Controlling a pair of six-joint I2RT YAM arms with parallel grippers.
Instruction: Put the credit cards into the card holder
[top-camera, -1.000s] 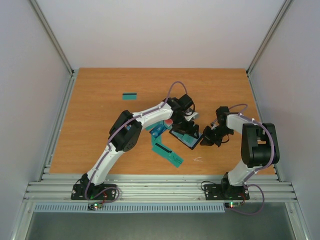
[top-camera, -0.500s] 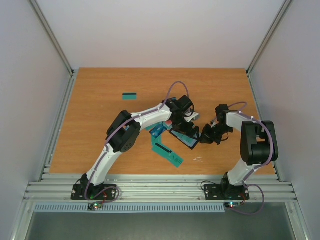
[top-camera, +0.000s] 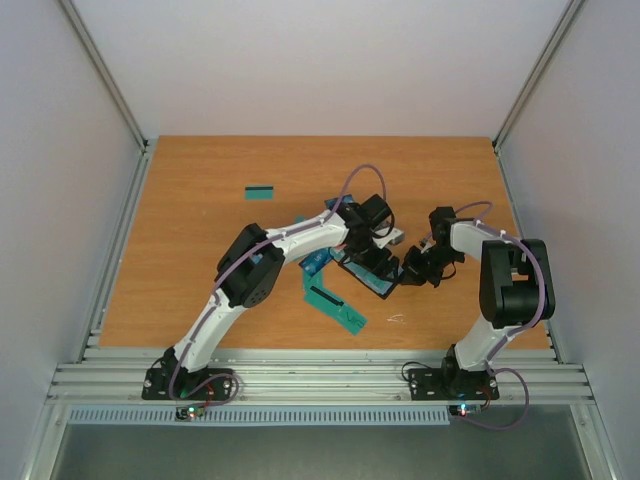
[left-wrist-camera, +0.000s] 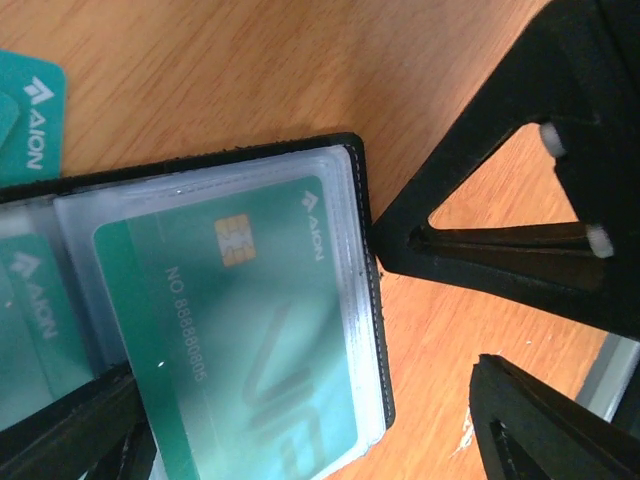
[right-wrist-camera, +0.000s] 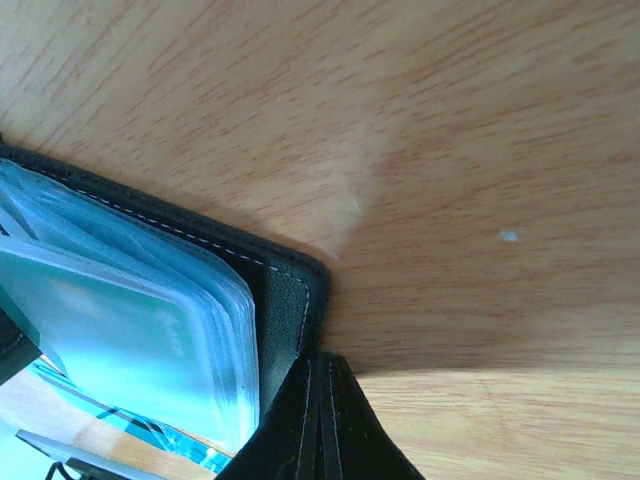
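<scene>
Card holder (top-camera: 368, 276) open at counter (top-camera: 200, 250) centre; teal card (left-wrist-camera: 240, 330) in clear sleeve. Left end effector (top-camera: 375, 258) released above it, jaws wide. Right end effector (right-wrist-camera: 320, 420) clenched, empty, tips pinning holder edge. Insertion step looks done. Next, likely: fetch loose cards (top-camera: 335, 305) just left of holder.

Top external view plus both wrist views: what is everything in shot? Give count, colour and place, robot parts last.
card holder: one, black, open, mid-table; a teal card sits in its clear sleeve.
lone card: one, teal, far left of the table.
overlapping cards: at least two, teal, on the near side of the holder.
blue cards: two, partly hidden, on either side of the left arm.
table: one, brown wood.
left gripper: black fingers open over the holder.
right gripper: black fingers shut, tip against the holder's edge.
</scene>
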